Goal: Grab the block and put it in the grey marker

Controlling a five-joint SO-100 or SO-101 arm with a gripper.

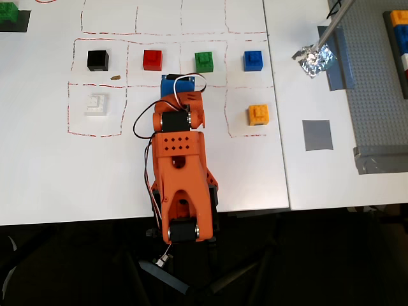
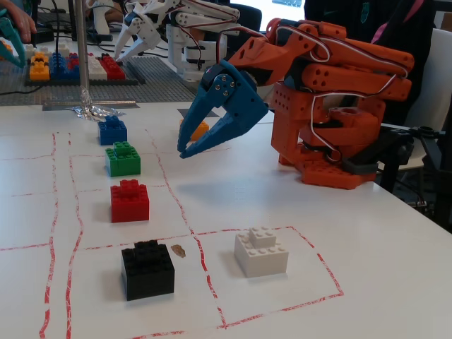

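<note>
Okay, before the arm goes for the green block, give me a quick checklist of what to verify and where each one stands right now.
1. Pincer empty and open: not ok, its jaws are shut with nothing between them.
2. The block reachable: ok, it sits alone in its red-lined cell, studs up.
3. Neighbours spaced from it: ok, the red brick and the blue brick sit apart in their own cells.
4. The grey marker free: ok, nothing lies on it.
5. Pincer lined up over the block: not ok, in the fixed view it hovers off to the block's side, above the table.
6. Route to the marker: cannot tell; the orange brick lies between.
</note>
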